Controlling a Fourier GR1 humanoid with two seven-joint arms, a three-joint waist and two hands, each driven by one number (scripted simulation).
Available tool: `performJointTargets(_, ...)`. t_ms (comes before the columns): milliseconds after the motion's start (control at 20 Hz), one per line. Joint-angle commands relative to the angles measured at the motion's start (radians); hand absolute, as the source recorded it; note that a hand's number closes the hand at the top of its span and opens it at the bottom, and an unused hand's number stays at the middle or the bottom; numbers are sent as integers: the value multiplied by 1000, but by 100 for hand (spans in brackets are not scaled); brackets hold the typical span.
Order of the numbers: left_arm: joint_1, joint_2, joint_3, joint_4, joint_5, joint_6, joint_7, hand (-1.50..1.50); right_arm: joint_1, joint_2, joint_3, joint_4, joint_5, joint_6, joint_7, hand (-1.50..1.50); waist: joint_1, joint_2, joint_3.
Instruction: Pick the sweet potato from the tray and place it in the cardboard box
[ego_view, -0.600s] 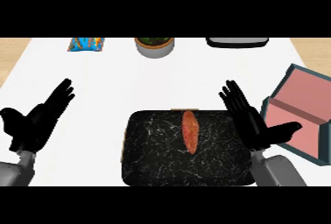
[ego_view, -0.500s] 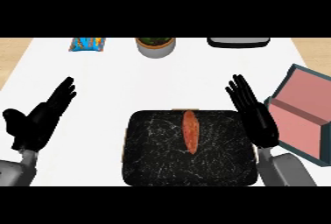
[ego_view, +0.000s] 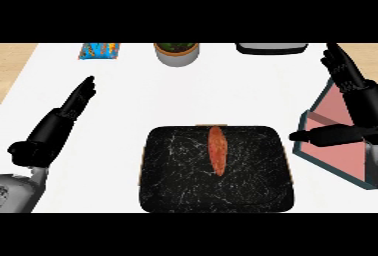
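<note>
The sweet potato (ego_view: 217, 150) lies lengthwise on the black tray (ego_view: 170, 185), untouched. The right hand (ego_view: 353, 92) hovers over the cardboard box (ego_view: 336, 155), fingers straight, thumb out, holding nothing. It should probably come down across the tuber's narrow width. The left hand (ego_view: 59, 125) rests open at the left.

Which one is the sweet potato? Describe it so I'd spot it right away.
Find the big black speckled tray low on the white counter. On its upper middle lies the sweet potato, a slim orange-red spindle pointing away from the robot. It is the only thing on the tray, and neither hand touches it.
</note>
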Motion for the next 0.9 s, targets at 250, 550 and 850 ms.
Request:
performJointTargets(250, -51, -51, -21, 44, -62, -22, -17, 0, 16, -109, 123, -95, 305, 34, -101, -150, 19, 7, 3)
performJointTargets(550, -50, -31, 11, -3, -45, -40, 12, 0, -53, -235, 245, -228, 402, 219, 185, -150, 24, 2, 1)
performJointTargets(850, -62, -76, 11, 114, -84, -50, -69, 0, -189, -144, 409, -353, 456, 393, 491, -150, 22, 7, 0)
